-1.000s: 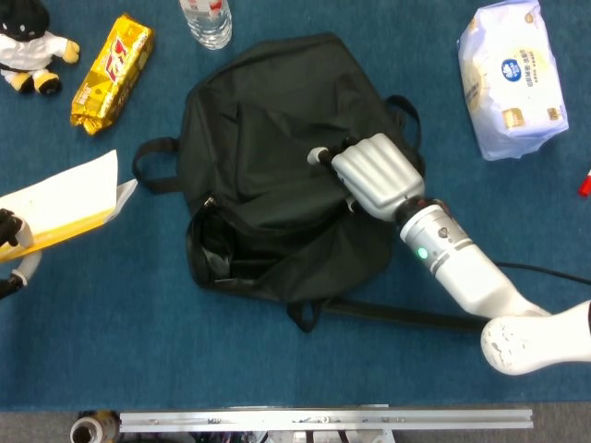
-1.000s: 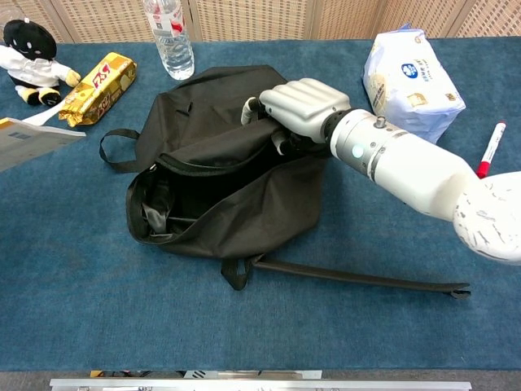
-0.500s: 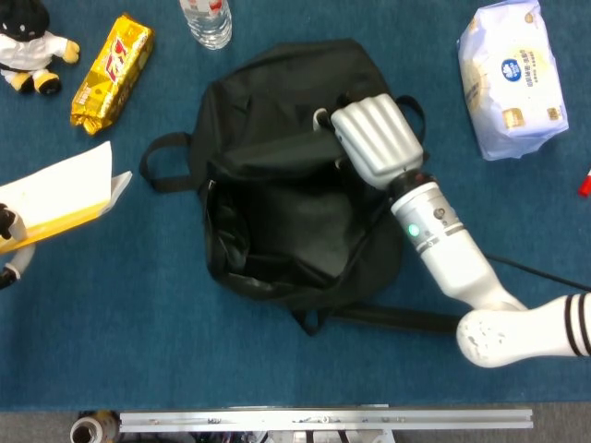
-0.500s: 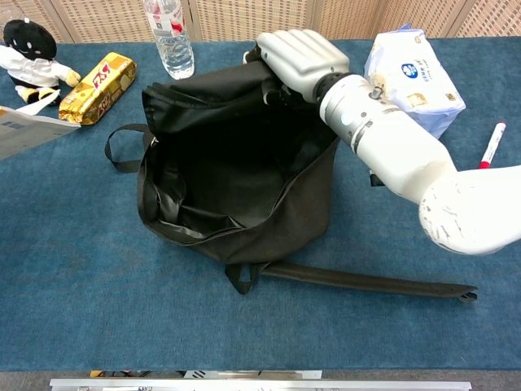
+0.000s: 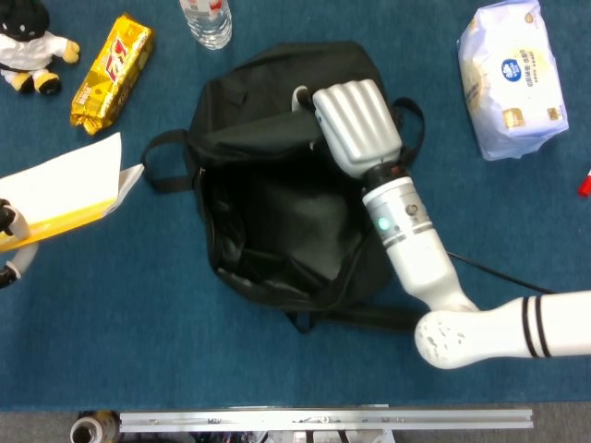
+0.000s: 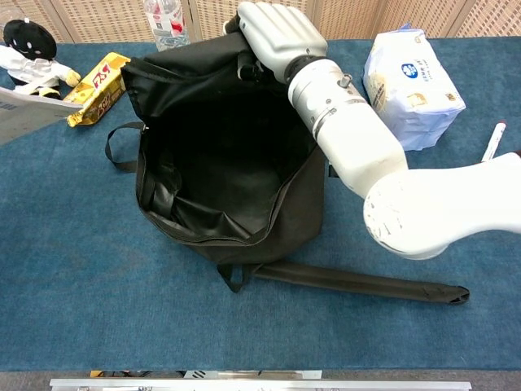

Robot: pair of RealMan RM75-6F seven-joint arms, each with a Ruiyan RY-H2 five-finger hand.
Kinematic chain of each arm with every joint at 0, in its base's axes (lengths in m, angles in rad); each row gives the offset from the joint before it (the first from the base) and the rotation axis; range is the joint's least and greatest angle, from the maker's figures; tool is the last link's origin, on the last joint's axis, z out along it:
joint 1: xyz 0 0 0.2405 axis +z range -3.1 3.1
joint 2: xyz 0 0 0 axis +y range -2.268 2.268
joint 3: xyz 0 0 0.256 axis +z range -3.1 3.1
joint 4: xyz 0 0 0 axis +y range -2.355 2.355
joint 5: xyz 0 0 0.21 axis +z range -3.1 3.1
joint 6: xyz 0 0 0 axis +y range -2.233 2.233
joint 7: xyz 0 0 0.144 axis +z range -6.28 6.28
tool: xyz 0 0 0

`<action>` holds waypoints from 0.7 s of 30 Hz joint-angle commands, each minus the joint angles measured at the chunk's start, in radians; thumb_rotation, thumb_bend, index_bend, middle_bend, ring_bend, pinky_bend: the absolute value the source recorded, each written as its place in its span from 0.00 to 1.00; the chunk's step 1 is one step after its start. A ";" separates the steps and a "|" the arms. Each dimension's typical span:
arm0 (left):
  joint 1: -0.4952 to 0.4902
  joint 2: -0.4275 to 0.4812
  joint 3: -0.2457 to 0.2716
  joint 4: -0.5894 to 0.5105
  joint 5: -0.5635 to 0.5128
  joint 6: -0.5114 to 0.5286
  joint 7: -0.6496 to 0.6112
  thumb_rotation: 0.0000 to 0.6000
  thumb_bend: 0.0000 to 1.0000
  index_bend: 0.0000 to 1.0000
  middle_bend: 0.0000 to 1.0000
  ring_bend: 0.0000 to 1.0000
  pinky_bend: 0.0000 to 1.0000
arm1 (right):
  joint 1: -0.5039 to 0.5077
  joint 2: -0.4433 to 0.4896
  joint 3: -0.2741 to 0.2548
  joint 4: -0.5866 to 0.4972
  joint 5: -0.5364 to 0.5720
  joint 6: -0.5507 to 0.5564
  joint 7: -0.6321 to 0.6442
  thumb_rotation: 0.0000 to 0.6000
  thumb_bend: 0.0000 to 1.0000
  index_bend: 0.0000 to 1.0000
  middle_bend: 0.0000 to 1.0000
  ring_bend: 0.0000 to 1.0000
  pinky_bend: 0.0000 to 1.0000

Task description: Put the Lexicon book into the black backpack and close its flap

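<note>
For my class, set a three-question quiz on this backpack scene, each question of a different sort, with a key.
1. True or false: the right hand holds the backpack flap up, so the bag's mouth gapes open.
2. Multiple choice: the book is A) inside the backpack, B) at the left hand, off to the backpack's side, C) under the tissue pack.
3. Fill in: the gold snack pack lies between the plush toy and the ____.

Key: 1 true; 2 B; 3 water bottle.
</note>
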 commanded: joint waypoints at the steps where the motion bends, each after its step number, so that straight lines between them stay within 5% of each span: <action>1: -0.013 0.008 -0.001 -0.005 0.019 0.005 -0.020 1.00 0.32 0.69 0.62 0.47 0.44 | 0.013 -0.026 0.030 0.026 0.005 0.011 0.011 1.00 1.00 0.59 0.60 0.62 0.89; 21: -0.106 -0.018 0.002 -0.120 0.148 -0.046 0.025 1.00 0.32 0.69 0.62 0.47 0.44 | 0.011 0.032 0.092 -0.052 0.082 -0.085 0.105 1.00 1.00 0.59 0.60 0.63 0.89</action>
